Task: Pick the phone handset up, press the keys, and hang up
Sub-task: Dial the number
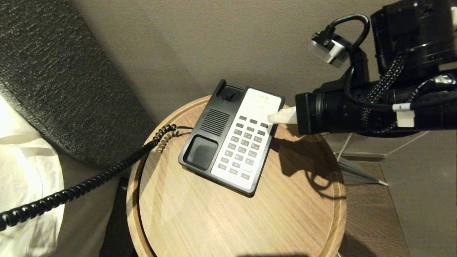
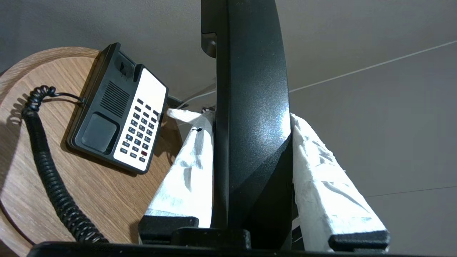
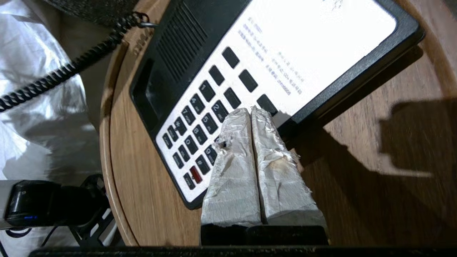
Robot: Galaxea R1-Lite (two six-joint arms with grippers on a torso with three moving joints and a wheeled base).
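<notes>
Reaching in from the right of the head view, the right arm's black wrist fills the upper corner, and the right gripper (image 1: 276, 117), its taped fingers pressed together into one blunt tip, hangs over the upper keys of the phone base (image 1: 232, 141). That base sits on a round wooden table (image 1: 303, 214) with its cradle bare. A coiled cord (image 1: 71, 192) runs from its side off the table's left edge and out of view; neither the handset nor the left arm shows here.

Closest in the left wrist view is the phone handset (image 2: 250, 125), upright and pinched at its middle between the left gripper (image 2: 251, 150) and its two white-wrapped fingers (image 2: 185, 171). It is held off to the side of the table, well apart from the base (image 2: 117, 110).

Nearest in the right wrist view are the two closed fingers (image 3: 246, 142), empty, their tips over the keypad (image 3: 203, 121) near the top rows. I cannot tell whether they touch a key.

Judging by this, pickup is done and key pressing is in hand. The next move calls for a short, straight push on one key without skidding onto its neighbours, and afterwards the handset must go back into the cradle, ends matched to the recesses.
</notes>
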